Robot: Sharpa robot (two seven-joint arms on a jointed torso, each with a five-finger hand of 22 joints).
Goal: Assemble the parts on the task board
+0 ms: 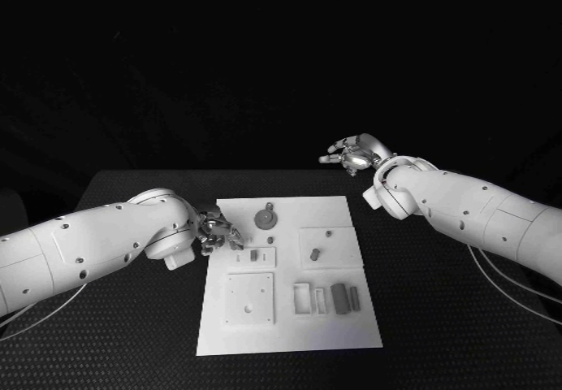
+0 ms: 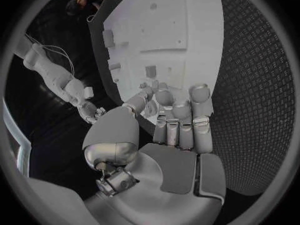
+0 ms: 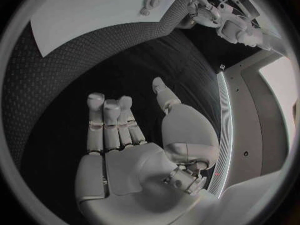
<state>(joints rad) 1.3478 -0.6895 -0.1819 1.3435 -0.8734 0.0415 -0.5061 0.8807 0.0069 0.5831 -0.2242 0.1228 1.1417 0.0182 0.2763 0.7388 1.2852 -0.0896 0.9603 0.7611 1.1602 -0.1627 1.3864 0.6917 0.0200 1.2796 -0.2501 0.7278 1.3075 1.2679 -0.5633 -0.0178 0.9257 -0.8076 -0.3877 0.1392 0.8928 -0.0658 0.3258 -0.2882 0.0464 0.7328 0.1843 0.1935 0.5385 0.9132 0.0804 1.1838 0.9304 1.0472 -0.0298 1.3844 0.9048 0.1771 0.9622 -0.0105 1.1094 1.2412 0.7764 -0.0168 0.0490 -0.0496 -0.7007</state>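
The board (image 1: 293, 280), a white plate, lies flat at mid-bench (image 1: 445, 325). On its near half sit a square plate (image 1: 251, 297) with small holes and, beside it, a row of slim upright blocks (image 1: 329, 298), some pale, some grey. Farther back are a small recessed block (image 1: 256, 257) and a square plate (image 1: 329, 246) carrying a short grey peg (image 1: 315, 254); at the far edge lies a round grey disc (image 1: 267, 218). Most parts appear loose or lying in their places, so the assembly is judged to be at an early stage, with most of the fitting left to do; which pieces are already seated cannot be told. The left hand (image 1: 218, 231) hangs over the board's left edge near the recessed block, its fingers (image 2: 181, 120) curled together; whether they clamp a small part cannot be told. The right hand (image 1: 355, 153) is raised beyond the board's far right corner, well apart from it, with fingers (image 3: 109, 122) apart and holding nothing.
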